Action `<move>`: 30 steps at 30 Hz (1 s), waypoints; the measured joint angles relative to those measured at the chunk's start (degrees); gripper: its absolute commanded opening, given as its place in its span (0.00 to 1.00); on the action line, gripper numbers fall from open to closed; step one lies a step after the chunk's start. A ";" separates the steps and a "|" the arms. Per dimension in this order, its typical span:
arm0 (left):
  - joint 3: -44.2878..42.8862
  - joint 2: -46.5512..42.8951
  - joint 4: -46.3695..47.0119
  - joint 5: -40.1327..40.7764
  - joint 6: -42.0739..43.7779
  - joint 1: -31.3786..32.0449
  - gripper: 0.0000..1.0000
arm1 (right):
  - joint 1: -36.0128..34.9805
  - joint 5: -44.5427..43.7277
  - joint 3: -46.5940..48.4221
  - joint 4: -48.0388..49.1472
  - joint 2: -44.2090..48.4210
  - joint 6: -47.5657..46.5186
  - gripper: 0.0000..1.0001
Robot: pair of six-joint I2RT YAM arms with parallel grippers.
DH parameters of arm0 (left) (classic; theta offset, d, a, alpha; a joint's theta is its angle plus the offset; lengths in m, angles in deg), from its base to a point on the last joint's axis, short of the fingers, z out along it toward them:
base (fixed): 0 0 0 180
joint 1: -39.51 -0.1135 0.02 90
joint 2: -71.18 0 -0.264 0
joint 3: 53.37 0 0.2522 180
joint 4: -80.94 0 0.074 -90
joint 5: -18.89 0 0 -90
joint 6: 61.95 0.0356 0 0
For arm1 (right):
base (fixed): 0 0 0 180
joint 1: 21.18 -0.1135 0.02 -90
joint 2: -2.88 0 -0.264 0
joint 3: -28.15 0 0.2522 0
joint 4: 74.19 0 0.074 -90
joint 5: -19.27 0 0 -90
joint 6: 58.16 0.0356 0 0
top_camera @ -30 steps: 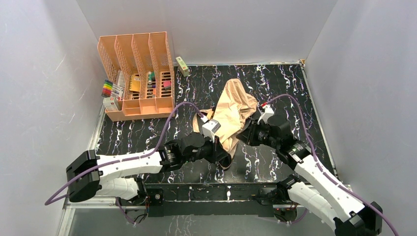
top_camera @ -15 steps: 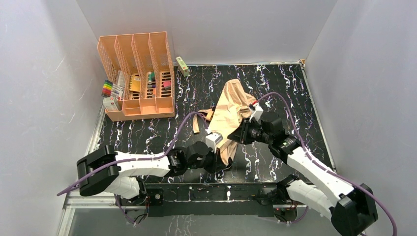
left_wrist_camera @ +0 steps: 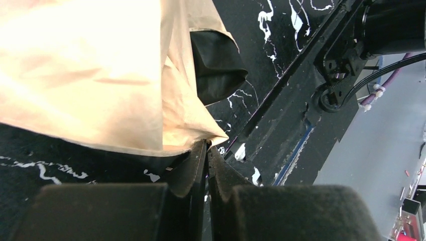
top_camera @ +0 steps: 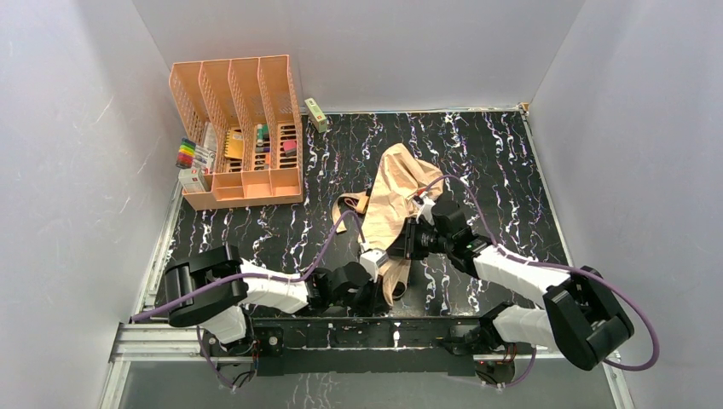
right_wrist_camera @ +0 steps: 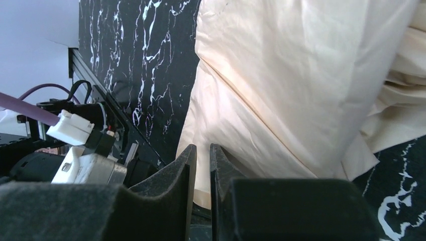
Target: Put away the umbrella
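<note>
The umbrella (top_camera: 399, 189) is a crumpled heap of pale peach-tan fabric lying at the middle of the black marbled table, its strap (top_camera: 344, 209) trailing to the left. My left gripper (top_camera: 384, 286) is at the umbrella's near end, close to the table's front edge. In the left wrist view it (left_wrist_camera: 206, 145) is shut on a corner of the fabric (left_wrist_camera: 90, 75). My right gripper (top_camera: 407, 243) presses against the umbrella's right side. In the right wrist view it (right_wrist_camera: 201, 149) has its jaws together with a thin slit, and the fabric (right_wrist_camera: 301, 75) lies just beyond the tips.
A peach-orange slotted desk organizer (top_camera: 239, 128) stands at the back left with markers (top_camera: 186, 153) beside it. A small green box (top_camera: 316, 113) lies by the back wall. The metal rail (top_camera: 367, 328) runs along the front edge, just on the near side of my left gripper.
</note>
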 measured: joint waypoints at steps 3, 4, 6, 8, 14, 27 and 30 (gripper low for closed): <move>0.00 0.74 1.44 -0.07 -0.48 0.28 0.05 | -0.76 -0.61 -0.28 1.73 -1.79 0.83 0.24; 0.00 0.90 1.66 -0.07 -0.55 0.37 0.06 | -0.98 -1.18 -0.28 2.14 -2.32 1.03 0.24; 0.00 1.03 1.99 -0.07 -0.61 0.46 0.08 | -1.14 -3.04 -0.28 2.40 -3.45 1.25 0.24; 0.00 1.03 2.05 -0.04 -0.70 0.52 0.11 | -1.11 -5.86 -0.28 1.81 -4.66 1.49 0.24; 0.66 -1.92 -0.46 1.14 -0.96 1.36 0.28 | -1.14 -14.84 -0.28 -2.71 -9.16 2.54 0.23; -4.90 -28.04 -24.20 14.80 0.92 -0.04 0.72 | -1.36 -17.16 -3.04 5.22 -10.60 4.15 0.23; -11.56 -28.24 -28.15 14.25 3.54 -5.99 0.72 | -1.40 -17.38 -4.70 7.61 -9.92 4.28 0.24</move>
